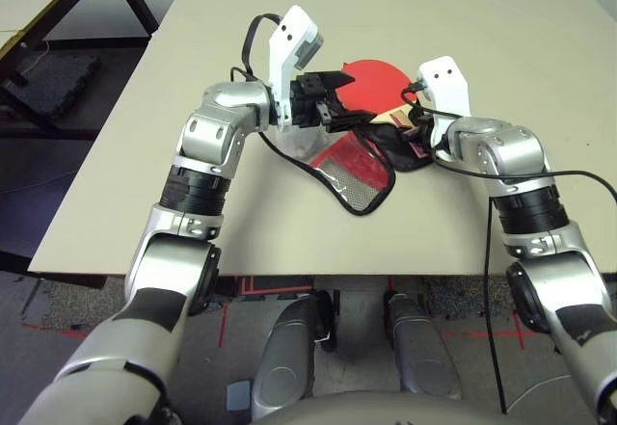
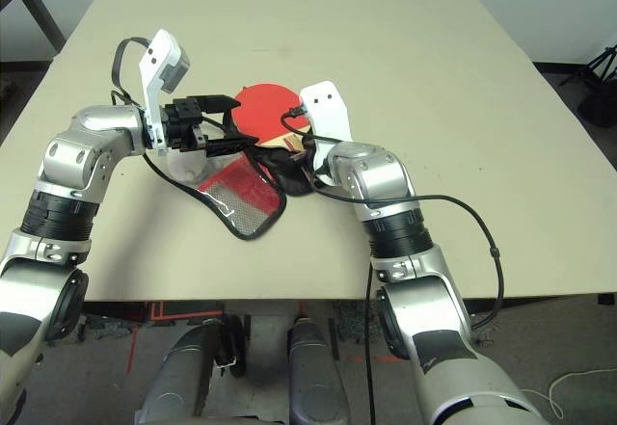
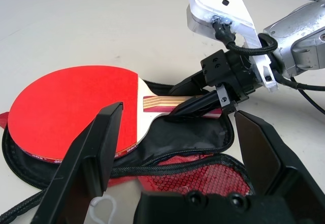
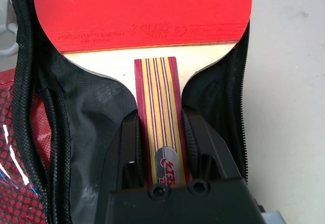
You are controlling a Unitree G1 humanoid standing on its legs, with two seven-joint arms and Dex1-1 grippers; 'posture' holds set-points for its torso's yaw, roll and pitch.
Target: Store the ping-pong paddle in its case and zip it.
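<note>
On the left of the beige table [image 1: 463, 20], the left gripper [image 3: 177, 148] is held with its two black fingers [image 3: 96, 148] spread wide and nothing between them; it is poised well above the near part of the case [image 1: 371, 179], apart from the paddle. The case is seen lying open on the table, its red flap with the black mesh pocket [image 1: 352, 174] folded toward the robot and its black lining [image 4: 86, 127] turned up. The ping-pong paddle [image 3: 76, 104] is laid on that lining, red face up, the round blade within the black zipper rim [image 3: 15, 158] at the far side and the striped wooden handle [image 4: 160, 107] pointed toward the right arm. On the right, the right gripper [image 4: 162, 148] is closed onto the handle, one finger pressed against each of its sides, so the paddle is gripped by its handle inside the open case
</note>
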